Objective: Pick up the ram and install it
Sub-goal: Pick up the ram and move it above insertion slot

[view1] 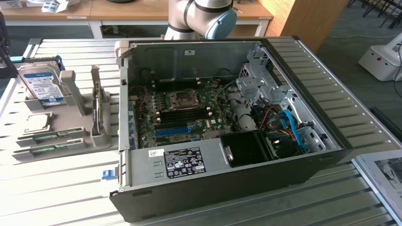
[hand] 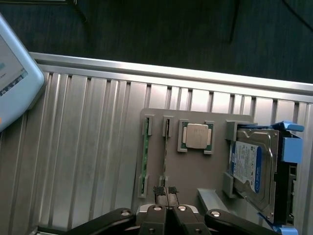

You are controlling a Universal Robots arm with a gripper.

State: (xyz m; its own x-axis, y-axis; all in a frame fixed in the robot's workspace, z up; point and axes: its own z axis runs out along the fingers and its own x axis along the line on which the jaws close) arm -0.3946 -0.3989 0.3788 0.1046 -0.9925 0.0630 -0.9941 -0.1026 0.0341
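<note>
Green ram (hand: 144, 156) lies slotted along the grey holder's (hand: 195, 171) edge; the gripper (hand: 165, 190), closed on nothing, hangs just beside it.

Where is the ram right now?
The ram sits in the grey holder at the exterior view's left, beside the processor, outside the computer case.

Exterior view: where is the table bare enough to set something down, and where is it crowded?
Bare slats of the table lie on the near side of the grey holder, at the exterior view's left of the computer case. A narrower strip runs along the case on the exterior view's right. Crowded: the holder, with the hard drive, processor and ram.
</note>
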